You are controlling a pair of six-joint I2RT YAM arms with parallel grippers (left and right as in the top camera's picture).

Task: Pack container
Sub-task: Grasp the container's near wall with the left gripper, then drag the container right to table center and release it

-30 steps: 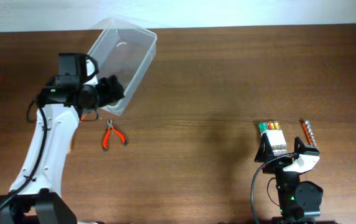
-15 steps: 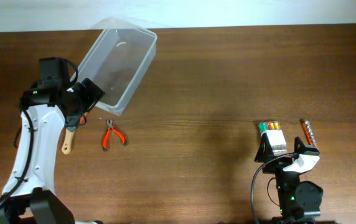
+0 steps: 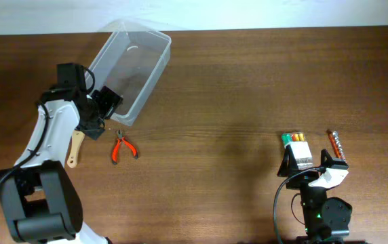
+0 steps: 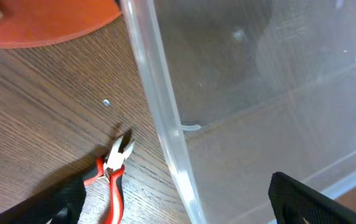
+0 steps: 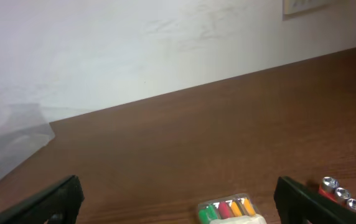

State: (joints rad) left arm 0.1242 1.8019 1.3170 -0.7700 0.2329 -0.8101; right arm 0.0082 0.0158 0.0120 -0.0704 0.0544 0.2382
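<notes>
The container [image 3: 131,64], a clear plastic tub, lies at the back left of the table, angled, and looks empty. My left gripper [image 3: 104,108] is at its near short end. In the left wrist view my left gripper [image 4: 184,208] is open, with one finger outside the container's rim [image 4: 165,140] and one over its inside. Red-handled pliers [image 3: 123,148] lie just in front of the tub and also show in the left wrist view [image 4: 112,177]. My right gripper [image 3: 309,165] is open and empty at the front right, just in front of a pack of coloured markers [image 3: 297,144].
A wooden-handled tool [image 3: 74,150] lies left of the pliers. A red bit set [image 3: 336,144] lies right of the marker pack [image 5: 231,210] and shows in the right wrist view [image 5: 346,191]. A small screw [image 4: 106,102] lies by the tub. A white wall runs behind the table.
My left arm swung left away from the tub's end, then came back to it, uncovering the wooden-handled tool. The container, the pliers and the right arm have not moved.
</notes>
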